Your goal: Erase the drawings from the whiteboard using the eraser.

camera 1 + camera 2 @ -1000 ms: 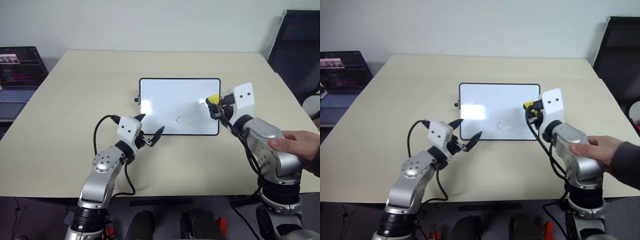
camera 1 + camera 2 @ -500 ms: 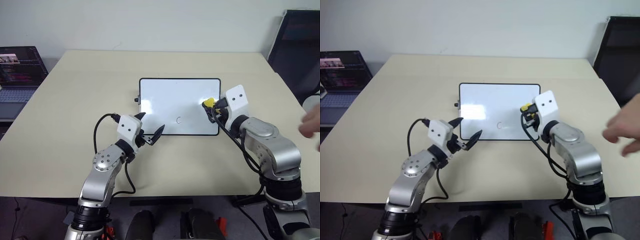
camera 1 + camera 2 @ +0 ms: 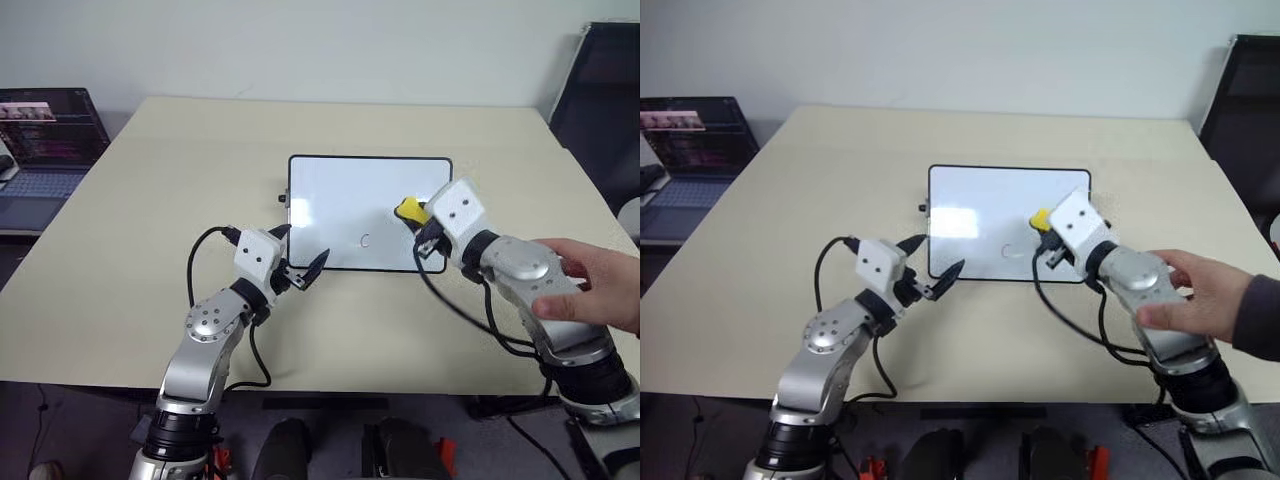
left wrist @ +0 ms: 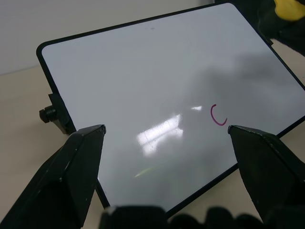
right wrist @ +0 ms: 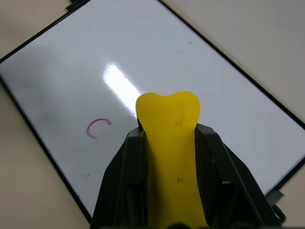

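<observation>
White glossy board flat on table, long axis running left to right, one "C" mark left near its near edge. Yellow eraser clamped in right gripper, hanging over board beyond and right of mark, long axis along fingers, tip aimed at board. Best lowered flat onto mark, then swept across with light, even pressure. Left gripper spread wide, empty, at near-left corner. Hand on right arm.
</observation>
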### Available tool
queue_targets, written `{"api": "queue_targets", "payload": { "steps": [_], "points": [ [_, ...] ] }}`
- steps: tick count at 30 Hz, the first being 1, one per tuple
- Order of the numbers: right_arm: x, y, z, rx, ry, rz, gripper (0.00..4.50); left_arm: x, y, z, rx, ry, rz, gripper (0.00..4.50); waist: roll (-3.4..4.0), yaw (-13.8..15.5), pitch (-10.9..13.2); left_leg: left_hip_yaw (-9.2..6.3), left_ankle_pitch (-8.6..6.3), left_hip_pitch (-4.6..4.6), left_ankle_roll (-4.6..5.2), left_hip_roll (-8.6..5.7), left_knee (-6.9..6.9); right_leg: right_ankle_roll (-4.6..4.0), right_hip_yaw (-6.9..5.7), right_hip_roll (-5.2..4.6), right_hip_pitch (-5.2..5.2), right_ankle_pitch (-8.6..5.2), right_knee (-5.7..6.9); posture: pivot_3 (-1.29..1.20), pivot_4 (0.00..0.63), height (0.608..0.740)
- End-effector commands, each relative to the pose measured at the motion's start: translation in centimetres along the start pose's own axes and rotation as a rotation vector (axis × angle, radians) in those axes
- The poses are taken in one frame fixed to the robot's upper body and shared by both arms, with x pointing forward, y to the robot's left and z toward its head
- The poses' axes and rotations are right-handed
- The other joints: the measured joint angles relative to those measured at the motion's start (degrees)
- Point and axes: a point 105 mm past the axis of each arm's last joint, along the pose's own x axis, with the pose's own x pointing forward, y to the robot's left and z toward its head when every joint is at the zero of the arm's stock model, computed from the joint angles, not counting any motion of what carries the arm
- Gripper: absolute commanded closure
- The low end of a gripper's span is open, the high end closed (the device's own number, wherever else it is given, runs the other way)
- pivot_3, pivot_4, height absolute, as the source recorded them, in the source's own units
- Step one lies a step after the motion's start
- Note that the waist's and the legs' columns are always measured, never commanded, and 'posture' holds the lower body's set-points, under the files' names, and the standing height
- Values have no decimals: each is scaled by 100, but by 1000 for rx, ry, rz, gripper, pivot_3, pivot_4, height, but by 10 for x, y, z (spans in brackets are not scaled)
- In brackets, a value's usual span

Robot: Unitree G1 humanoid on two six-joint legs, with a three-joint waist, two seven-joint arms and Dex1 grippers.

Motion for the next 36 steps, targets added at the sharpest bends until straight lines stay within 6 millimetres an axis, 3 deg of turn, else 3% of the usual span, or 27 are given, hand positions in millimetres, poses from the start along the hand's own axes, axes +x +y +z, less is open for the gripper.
{"api": "queue_targets", "payload": {
  "steps": [1, 36],
  "points": [
    [-6, -22, 2, -50, 6, -72, 3431, 1, 0, 14, 23, -51, -5, 0, 2, -7, 1, -1, 0, 1, 0, 0, 1, 0, 3, 0, 0, 0, 2, 0, 150, 740],
    [-4, -23, 7, -69, -9, -71, 3431, 3, -1, 15, 21, -57, -10, 0, 0, -29, -1, -4, 0, 4, 0, 2, 9, 3, 6, 0, 4, 3, 3, 0, 150, 740]
  ]
}}
